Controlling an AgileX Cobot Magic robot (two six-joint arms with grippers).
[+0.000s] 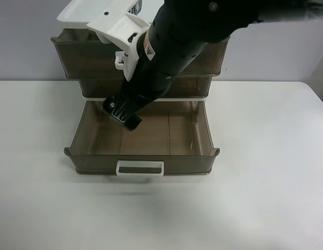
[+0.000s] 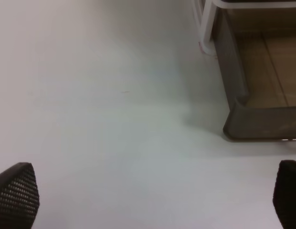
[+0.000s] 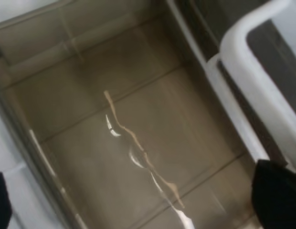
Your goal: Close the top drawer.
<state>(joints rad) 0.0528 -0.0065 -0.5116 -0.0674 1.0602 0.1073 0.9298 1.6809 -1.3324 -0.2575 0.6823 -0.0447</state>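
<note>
Three drawers are stacked at the back of the table [image 1: 255, 198]: the top drawer [image 1: 81, 54] is set uppermost, the middle drawer [image 1: 195, 87] beneath it, and the lowest drawer [image 1: 182, 162] is found pulled out well in front of both. The right gripper [image 1: 122, 112] is positioned over the rear of the lowest drawer's floor, just before the middle drawer's front. The left gripper [image 2: 153, 195] is positioned above bare table, beside a front corner of the lowest drawer.
</note>
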